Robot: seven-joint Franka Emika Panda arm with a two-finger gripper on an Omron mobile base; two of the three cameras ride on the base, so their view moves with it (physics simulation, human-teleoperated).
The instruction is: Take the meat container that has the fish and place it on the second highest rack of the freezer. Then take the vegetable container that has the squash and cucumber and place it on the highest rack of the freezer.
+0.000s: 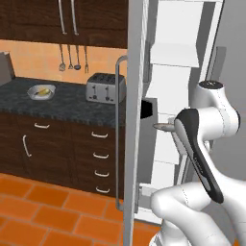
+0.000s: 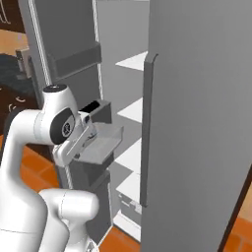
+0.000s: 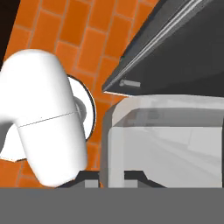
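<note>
Translucent grey rectangular container (image 2: pixel 101 142) gripped in your claw (image 3: pixel 114 177), jaws nearly shut on its rim. Keep it level; ease toward the white freezer shelves (image 2: pixel 133 110).

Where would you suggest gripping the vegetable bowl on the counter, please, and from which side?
Probably the bowl by its front rim, pinched from above: it sits flat and open on the dark counter, looks too wide to span, and the yellow squash lies mid-bowl, leaving the rim free.
</note>
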